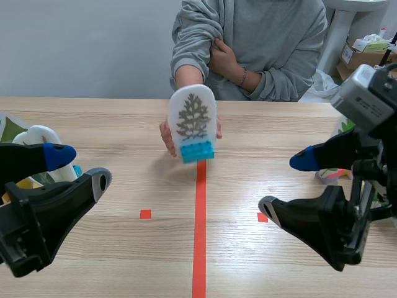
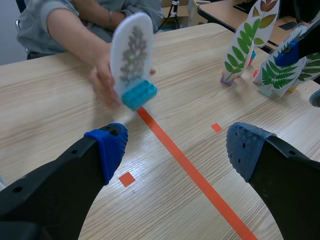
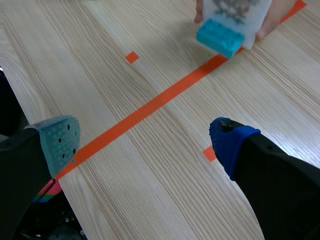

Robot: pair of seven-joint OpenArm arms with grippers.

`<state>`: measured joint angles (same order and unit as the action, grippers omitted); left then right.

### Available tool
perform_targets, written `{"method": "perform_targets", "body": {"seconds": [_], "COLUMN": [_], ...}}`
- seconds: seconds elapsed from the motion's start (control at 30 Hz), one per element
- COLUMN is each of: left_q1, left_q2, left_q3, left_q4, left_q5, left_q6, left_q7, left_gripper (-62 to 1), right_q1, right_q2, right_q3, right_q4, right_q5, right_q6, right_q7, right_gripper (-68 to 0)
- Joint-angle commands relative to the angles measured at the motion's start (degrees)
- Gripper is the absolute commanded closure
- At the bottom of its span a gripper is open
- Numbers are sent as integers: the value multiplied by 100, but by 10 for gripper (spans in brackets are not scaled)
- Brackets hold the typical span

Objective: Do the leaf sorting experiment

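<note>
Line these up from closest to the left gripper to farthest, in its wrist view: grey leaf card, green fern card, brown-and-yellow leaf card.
1. Grey leaf card, straight ahead of the left gripper, held in a person's hand.
2. Green fern card, ahead, on its right finger's side.
3. Brown-and-yellow leaf card, farther back on that side.

The scene camera sits low between the arms, facing across the desk (image 1: 93, 124) toward a seated person (image 1: 260, 37). The wrist cameras ride close behind the left end effector (image 2: 177, 147) and the right end effector (image 3: 145, 141), looking forward and down. All three share the orange tape line (image 1: 200, 236) and the leaf card (image 1: 193, 121) ahead of both end effectors.
</note>
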<state>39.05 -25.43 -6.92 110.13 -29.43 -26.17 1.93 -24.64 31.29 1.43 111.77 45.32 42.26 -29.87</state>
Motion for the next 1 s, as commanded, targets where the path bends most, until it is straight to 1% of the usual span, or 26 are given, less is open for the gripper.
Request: {"method": "perform_targets", "body": {"seconds": [0.0,0.13,0.27,0.33,0.63,0.77,0.97], "left_q1": [-15,-15,-4,0,0,0,0], "left_q2": [-37,-35,-35,-35,-35,-35,-35], "left_q3": [-15,-15,-17,-17,-17,-17,-17], "left_q4": [83,83,83,83,83,83,83], "left_q5": [-39,-39,-39,-39,-46,-264,-273], "left_q6": [-15,-15,-15,-15,-13,-13,-13], "left_q7": [-79,-76,-72,-72,-68,-79,-70], "left_gripper": [-437,-437,-437,-437,-437,-437,-437], "right_q1": [48,15,-120,-190,-221,-221,-216], "right_q2": [72,74,72,39,-39,-55,-118], "right_q3": [107,129,142,243,1058,1126,1126], "right_q4": [-136,-356,-374,-374,-393,-568,-719], "right_q5": [68,184,190,262,909,1346,1349], "right_q6": [46,46,46,46,46,46,46], "right_q7": [70,68,105,109,-98,-225,-240], "right_gripper": [-529,-529,-529,-529,-529,-529,-529]}}
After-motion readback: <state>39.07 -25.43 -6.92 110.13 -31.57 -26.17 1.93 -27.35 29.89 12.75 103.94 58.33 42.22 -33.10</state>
